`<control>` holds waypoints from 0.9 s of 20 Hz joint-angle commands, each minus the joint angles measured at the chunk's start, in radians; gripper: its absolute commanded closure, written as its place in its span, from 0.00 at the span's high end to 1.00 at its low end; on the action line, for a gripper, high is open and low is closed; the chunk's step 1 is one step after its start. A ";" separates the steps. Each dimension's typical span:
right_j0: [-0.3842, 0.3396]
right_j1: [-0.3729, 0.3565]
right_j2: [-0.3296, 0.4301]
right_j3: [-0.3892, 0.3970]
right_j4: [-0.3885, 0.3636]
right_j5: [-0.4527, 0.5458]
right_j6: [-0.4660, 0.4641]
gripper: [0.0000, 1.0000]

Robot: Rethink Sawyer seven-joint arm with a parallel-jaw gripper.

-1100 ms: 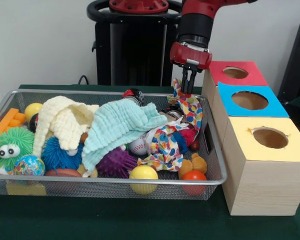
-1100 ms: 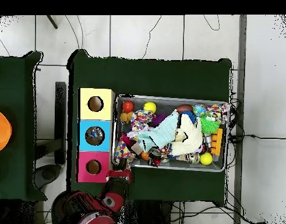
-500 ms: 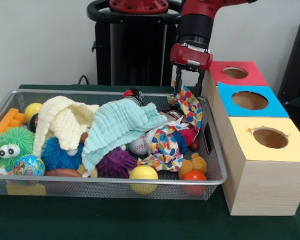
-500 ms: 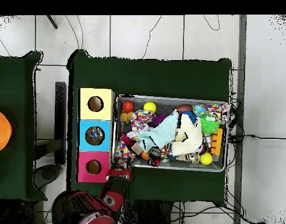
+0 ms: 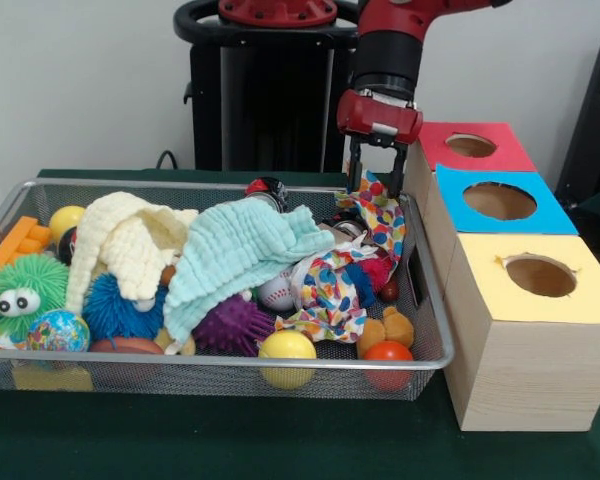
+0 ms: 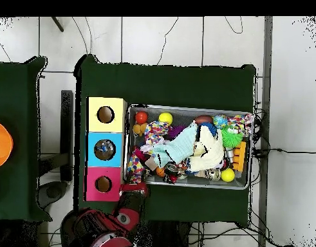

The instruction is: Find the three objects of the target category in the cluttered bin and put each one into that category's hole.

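My gripper point(image 5: 376, 182) hangs open over the far right corner of the wire bin point(image 5: 180, 360). Its two fingers straddle the raised end of a polka-dot cloth point(image 5: 383, 215), which drapes down among the toys. A mint cloth point(image 5: 242, 250) and a cream cloth point(image 5: 130, 238) cover the middle of the bin. Right of the bin stand three boxes with round holes: red point(image 5: 472, 146), blue point(image 5: 500, 201) and yellow point(image 5: 540, 276). From overhead, the gripper point(image 6: 134, 189) sits at the bin's lower left corner, beside the red box point(image 6: 103, 184).
Spiky balls in green point(image 5: 22, 290), blue point(image 5: 115, 308) and purple point(image 5: 232, 326) lie beside the cloths. A yellow ball point(image 5: 286, 352) and a red ball point(image 5: 387, 358) rest against the near wall. Orange blocks point(image 5: 13, 247) fill the left end.
The gripper was shut on the polka-dot cloth's end a second ago. It has opened, and now hangs in nearly the same place around that end.
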 commanded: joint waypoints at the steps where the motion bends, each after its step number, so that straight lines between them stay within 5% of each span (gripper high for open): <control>1: -0.015 0.017 -0.063 -0.059 0.026 0.060 -0.004 1.00; 5: 0.000 0.174 -0.120 -0.082 0.032 0.120 -0.026 1.00; 18: -0.032 0.269 -0.106 -0.035 -0.147 0.166 0.049 1.00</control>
